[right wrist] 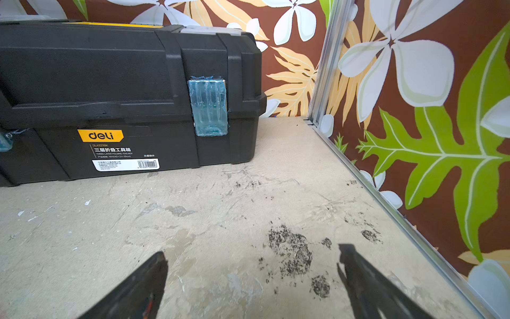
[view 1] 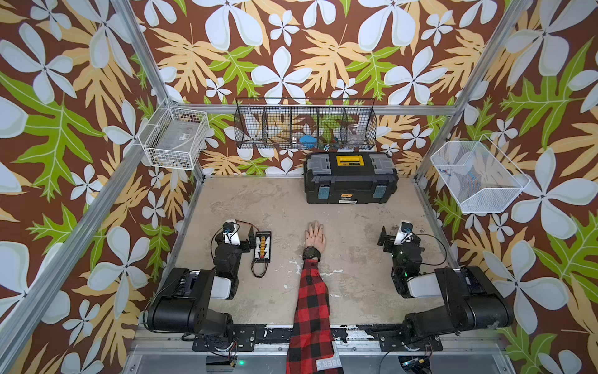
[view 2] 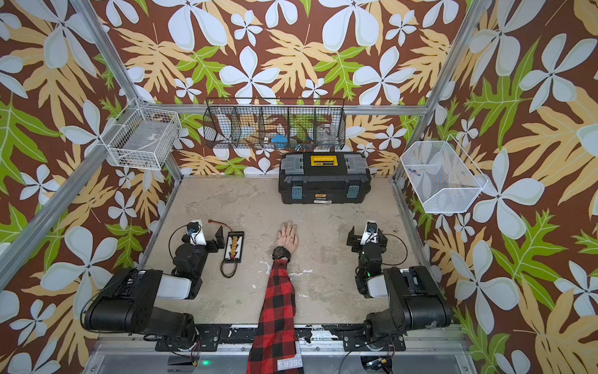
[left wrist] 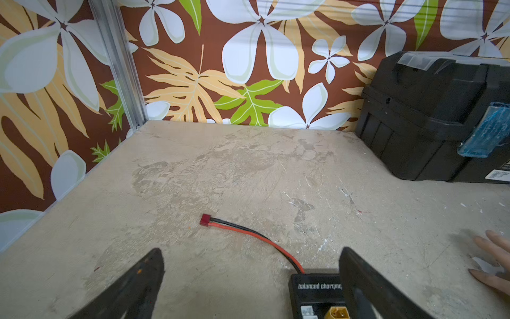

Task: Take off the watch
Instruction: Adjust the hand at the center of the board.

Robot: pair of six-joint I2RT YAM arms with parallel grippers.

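The black watch (view 1: 311, 253) (view 2: 281, 253) sits strapped round the wrist of a person's arm that lies flat on the table, in a red-and-black plaid sleeve (view 1: 312, 307). The hand (view 1: 315, 234) rests palm down beyond the watch. My left gripper (view 1: 235, 230) (left wrist: 251, 251) is open and empty well to the left of the arm. My right gripper (view 1: 401, 234) (right wrist: 252, 250) is open and empty well to the right of it. Neither wrist view shows the watch. Only the fingertips of the hand (left wrist: 494, 256) show in the left wrist view.
A black charging board (view 1: 262, 244) (left wrist: 314, 292) with wires lies between my left gripper and the arm. A black toolbox (view 1: 351, 178) (right wrist: 124, 96) stands at the back. Wire baskets (view 1: 176, 137) (view 1: 479, 176) hang on the side frames, and a black one (view 1: 305, 124) hangs on the back wall.
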